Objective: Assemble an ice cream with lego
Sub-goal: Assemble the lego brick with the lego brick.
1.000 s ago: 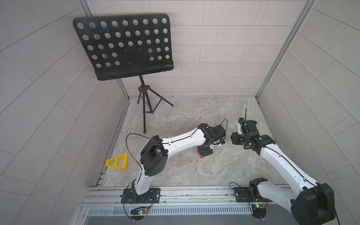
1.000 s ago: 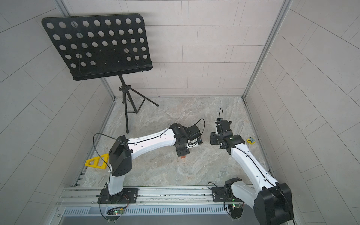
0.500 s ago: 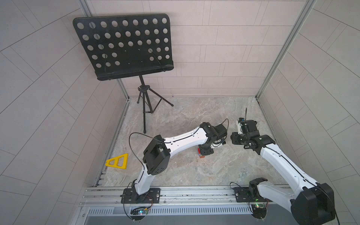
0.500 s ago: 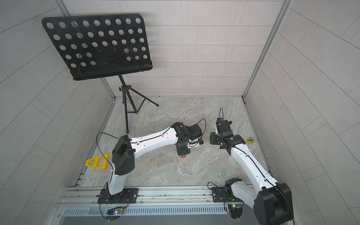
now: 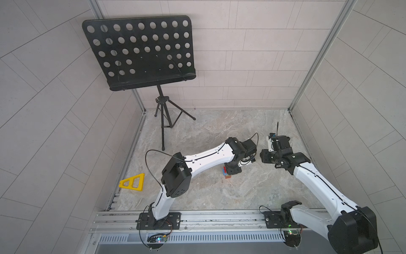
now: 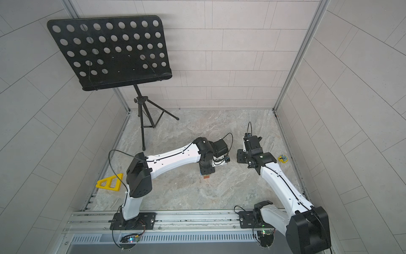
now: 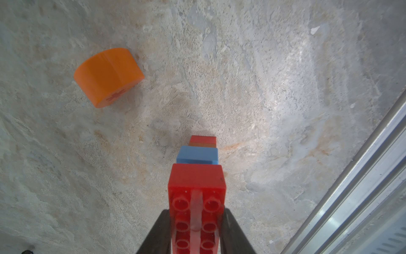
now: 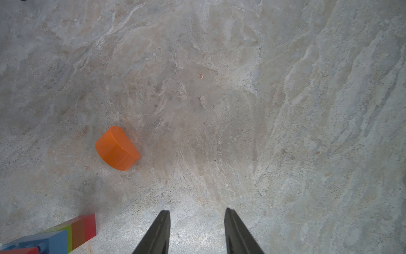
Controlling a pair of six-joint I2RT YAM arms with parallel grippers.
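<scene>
The ice cream is a partial stack of lego. From above its wide red brick is on top, then a blue brick, with the narrow stem's red end at the table. In the right wrist view the stem shows green, orange and red. My left gripper is shut on the red brick. The orange half-round dome lies loose on the table beside the stack and also shows as the dome. My right gripper is open and empty.
A black music stand on a tripod stands at the back left. A yellow triangular frame lies at the left edge. A small yellow object with a blue mark sits by the right wall. The metal rail runs along the front.
The left arm's elbow has shifted slightly to the right, while its gripper and the stack stay at about the same spot. The right arm has not moved.
</scene>
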